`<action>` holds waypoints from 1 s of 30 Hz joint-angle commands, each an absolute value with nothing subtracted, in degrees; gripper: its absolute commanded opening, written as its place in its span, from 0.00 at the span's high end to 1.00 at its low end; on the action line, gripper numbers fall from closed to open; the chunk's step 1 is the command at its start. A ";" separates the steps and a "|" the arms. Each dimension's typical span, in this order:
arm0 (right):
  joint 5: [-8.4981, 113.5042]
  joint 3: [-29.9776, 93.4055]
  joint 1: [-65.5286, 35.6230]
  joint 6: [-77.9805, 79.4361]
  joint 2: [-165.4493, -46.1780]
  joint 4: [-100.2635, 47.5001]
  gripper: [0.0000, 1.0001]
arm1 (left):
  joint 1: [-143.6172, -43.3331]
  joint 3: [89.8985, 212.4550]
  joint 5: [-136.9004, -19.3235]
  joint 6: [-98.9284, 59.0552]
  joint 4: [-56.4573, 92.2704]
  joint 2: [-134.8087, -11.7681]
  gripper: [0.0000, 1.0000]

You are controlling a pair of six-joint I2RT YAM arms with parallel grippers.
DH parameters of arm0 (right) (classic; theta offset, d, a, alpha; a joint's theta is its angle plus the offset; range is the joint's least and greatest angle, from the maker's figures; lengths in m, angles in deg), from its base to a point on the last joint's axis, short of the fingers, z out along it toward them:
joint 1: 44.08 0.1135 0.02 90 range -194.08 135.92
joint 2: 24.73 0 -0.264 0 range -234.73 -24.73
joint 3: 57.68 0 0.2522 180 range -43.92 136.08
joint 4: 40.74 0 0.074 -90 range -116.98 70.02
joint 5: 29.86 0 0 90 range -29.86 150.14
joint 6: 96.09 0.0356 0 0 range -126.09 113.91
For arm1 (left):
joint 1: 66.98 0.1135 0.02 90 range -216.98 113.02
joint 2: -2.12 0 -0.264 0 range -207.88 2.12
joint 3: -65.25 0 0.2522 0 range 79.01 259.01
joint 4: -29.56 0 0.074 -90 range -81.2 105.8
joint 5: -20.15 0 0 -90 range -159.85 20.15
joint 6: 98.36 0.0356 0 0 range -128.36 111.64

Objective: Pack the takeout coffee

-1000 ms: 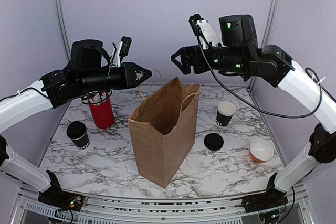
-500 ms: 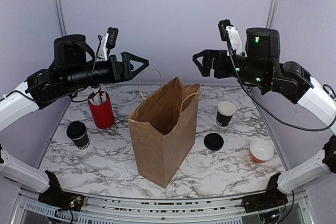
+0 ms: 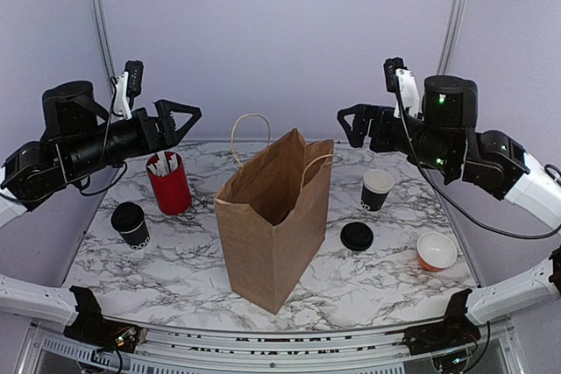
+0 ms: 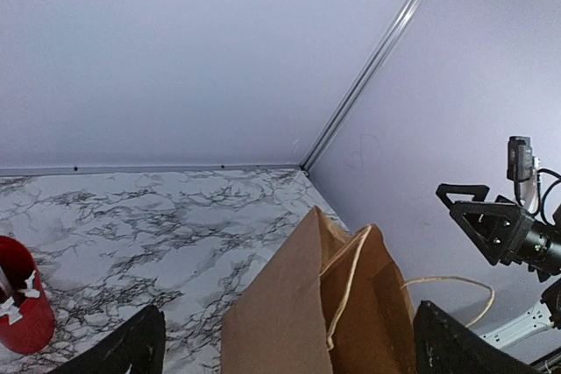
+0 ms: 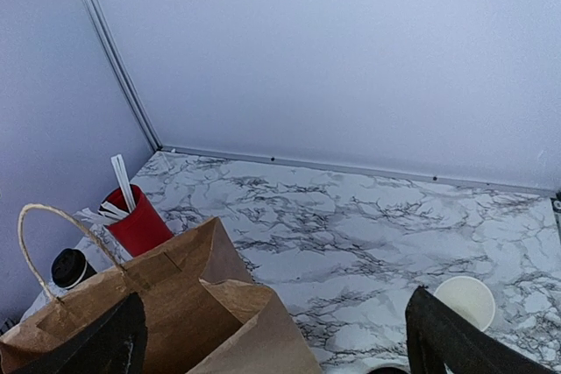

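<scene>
The takeout coffee [image 3: 131, 223], a small black lidded cup, stands on the table's left side; its lid also shows at the left edge of the right wrist view as the takeout coffee [image 5: 70, 267]. A brown paper bag [image 3: 276, 216] stands open and upright at the middle, with both string handles free. My left gripper [image 3: 188, 124] hangs open high at the left, well clear of the bag [image 4: 298, 313]. My right gripper [image 3: 344, 129] hangs open high at the right, facing the bag [image 5: 175, 304]. Neither gripper holds anything.
A red cup [image 3: 169, 183] of stirrers stands behind the coffee. Right of the bag are an open black cup with a white rim [image 3: 378, 188], a loose black lid [image 3: 357, 236] and an orange bowl [image 3: 436, 250]. Lilac walls close the back and sides.
Both arms have drawn back outward, away from the bag's top. The left gripper was shut by the bag handle and has opened. The bag still stands open.
</scene>
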State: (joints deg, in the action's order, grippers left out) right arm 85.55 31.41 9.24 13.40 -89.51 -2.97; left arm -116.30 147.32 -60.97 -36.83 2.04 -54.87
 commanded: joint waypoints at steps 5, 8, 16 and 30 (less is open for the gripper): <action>87.80 28.70 7.98 14.23 -87.18 -5.93 0.00 | -115.48 139.17 -43.27 -43.02 -10.48 -46.40 0.01; 87.56 27.55 7.64 14.07 -86.92 -6.57 0.00 | -115.16 137.27 -39.89 -45.93 -14.99 -45.47 0.01; 82.48 24.86 4.58 14.57 -86.98 -7.99 0.00 | -112.79 135.09 -34.74 -52.53 -27.10 -45.05 0.01; 78.42 21.09 0.92 16.28 -84.82 -6.52 0.00 | -92.75 130.31 -45.68 -46.57 -29.39 -54.33 0.01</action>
State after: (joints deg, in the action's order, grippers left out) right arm 79.32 21.55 1.26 15.17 -87.19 -6.33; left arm -97.26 131.10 -41.43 -49.98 -28.23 -52.78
